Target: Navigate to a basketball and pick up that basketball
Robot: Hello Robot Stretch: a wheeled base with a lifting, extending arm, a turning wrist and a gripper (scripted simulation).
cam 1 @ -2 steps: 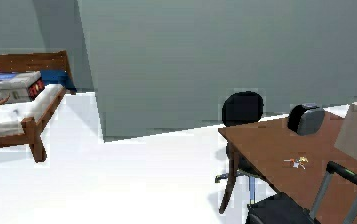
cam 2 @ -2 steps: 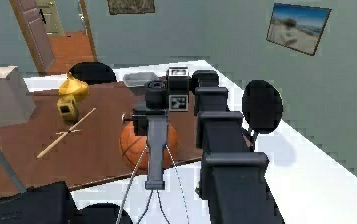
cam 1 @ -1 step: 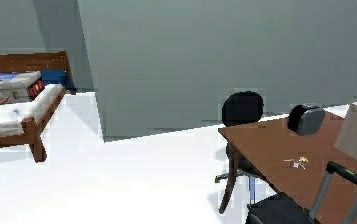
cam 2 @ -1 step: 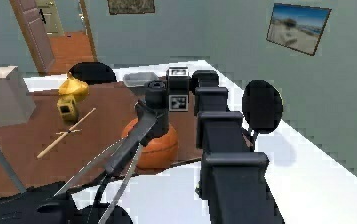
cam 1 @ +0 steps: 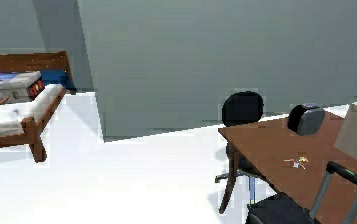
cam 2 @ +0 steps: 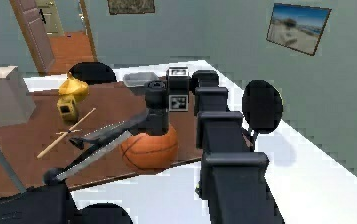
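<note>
Basketball [cam 2: 146,150] sat on the table [cam 2: 21,140] right at the tool [cam 2: 156,120]; couldn't tell how the tool's fingers stood or whether it held anything. Guessing an off-centre nudge could've rolled it off the edge.

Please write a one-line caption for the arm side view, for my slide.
Stretch's gripper near an orange basketball at a brown table.
</note>
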